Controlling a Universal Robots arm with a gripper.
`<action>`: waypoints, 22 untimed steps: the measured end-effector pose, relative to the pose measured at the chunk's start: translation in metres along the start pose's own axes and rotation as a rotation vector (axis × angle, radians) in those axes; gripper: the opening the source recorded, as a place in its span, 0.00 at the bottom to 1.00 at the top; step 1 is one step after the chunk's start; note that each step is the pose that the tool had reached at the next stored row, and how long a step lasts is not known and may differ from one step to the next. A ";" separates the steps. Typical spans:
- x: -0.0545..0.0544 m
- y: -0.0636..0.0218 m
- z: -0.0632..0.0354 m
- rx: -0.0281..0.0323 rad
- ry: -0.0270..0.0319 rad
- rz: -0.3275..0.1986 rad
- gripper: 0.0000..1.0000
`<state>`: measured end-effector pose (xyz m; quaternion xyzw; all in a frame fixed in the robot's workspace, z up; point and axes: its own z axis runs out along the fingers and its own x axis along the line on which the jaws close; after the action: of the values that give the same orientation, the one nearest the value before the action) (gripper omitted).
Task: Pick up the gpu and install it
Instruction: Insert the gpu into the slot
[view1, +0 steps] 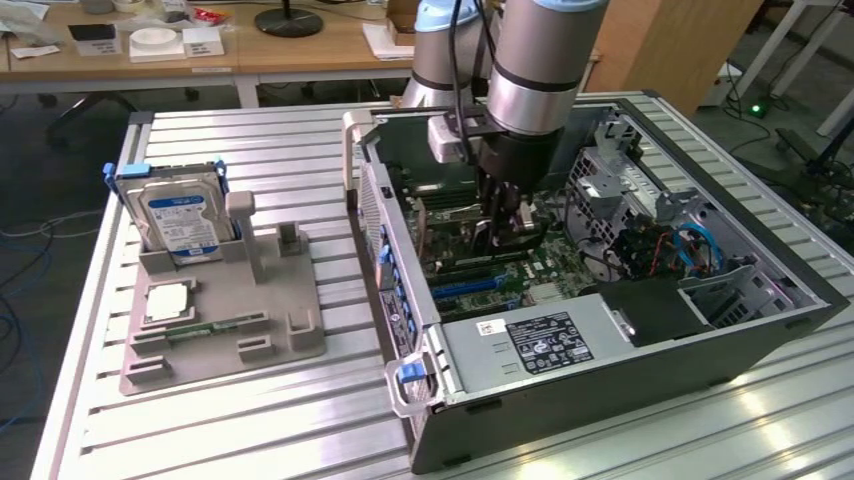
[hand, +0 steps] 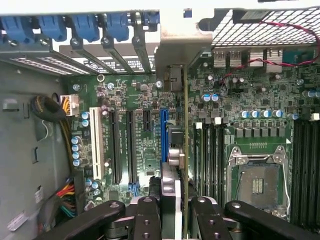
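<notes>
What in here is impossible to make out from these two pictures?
The gpu, wrist view: seen edge-on, so its fan face is hidden.
Whether the gpu sits in a slot, exterior view: the arm and fingers cover it.
The power supply label, exterior view: print too small to read.

Bright room light glares off the table (view1: 767, 405); the case (view1: 641, 385) interior lies dimmer.

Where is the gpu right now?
Exterior view, centre: inside the open grey computer case. The thin gpu card with a silver bracket stands edge-on in the gripper over the green motherboard, right beside its long blue slot.
</notes>
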<state>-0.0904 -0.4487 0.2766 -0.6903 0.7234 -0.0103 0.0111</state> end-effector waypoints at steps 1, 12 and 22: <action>0.000 0.0001 0.0011 0.0000 0.0000 0.000 0.28; 0.005 0.0002 0.0091 -0.0001 0.0001 0.000 0.28; 0.008 0.0029 0.0201 -0.0009 0.0004 0.000 0.28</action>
<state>-0.0930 -0.4561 0.2564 -0.6904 0.7233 -0.0101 0.0106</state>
